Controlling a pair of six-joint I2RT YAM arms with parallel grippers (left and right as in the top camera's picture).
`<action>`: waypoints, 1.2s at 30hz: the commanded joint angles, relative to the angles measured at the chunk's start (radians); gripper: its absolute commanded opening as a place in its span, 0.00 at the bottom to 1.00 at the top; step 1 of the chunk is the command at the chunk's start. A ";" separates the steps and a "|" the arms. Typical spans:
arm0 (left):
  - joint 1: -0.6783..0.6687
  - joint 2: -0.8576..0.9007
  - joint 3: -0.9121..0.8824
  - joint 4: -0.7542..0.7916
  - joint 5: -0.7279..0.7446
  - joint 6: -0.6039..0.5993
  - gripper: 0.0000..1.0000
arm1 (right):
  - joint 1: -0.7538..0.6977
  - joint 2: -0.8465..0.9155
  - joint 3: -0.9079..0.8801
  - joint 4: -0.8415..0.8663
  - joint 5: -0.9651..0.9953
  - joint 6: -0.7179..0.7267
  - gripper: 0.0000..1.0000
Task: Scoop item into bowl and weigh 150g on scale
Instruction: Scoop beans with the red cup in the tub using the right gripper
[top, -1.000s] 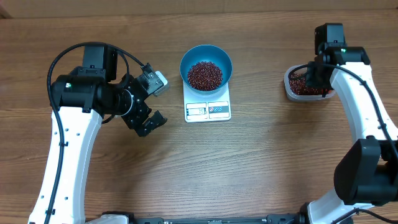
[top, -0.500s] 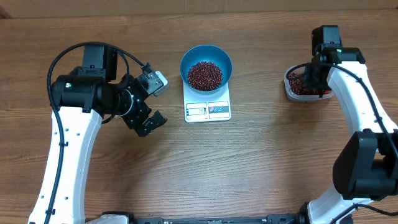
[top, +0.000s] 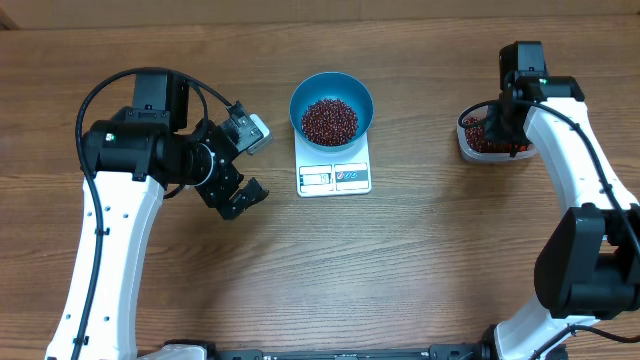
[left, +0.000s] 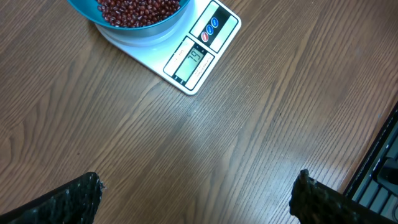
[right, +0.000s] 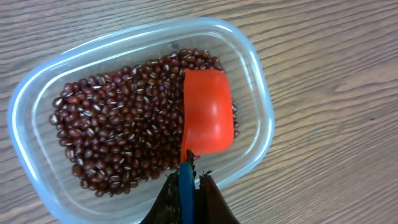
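Right arm crept downward; right fingers clamp the scoop, which points straight ahead over the beans; left fingers apart.

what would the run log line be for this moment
right gripper: shut on scoop, its cup in tub of beans | left gripper: open, holding nothing | bowl: on scale, holds beans

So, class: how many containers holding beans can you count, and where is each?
2. The blue bowl sits on the white scale in the middle; the clear tub lies at the robot's right, with the red scoop in it.
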 joint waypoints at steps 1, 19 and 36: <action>0.004 -0.013 0.020 0.001 0.002 -0.007 0.99 | 0.000 0.015 -0.007 0.000 -0.034 0.023 0.04; 0.004 -0.013 0.020 0.001 0.002 -0.007 1.00 | 0.000 0.018 -0.008 -0.004 -0.147 0.035 0.04; 0.004 -0.013 0.020 0.001 0.002 -0.007 1.00 | 0.000 0.020 -0.074 0.026 -0.290 0.065 0.04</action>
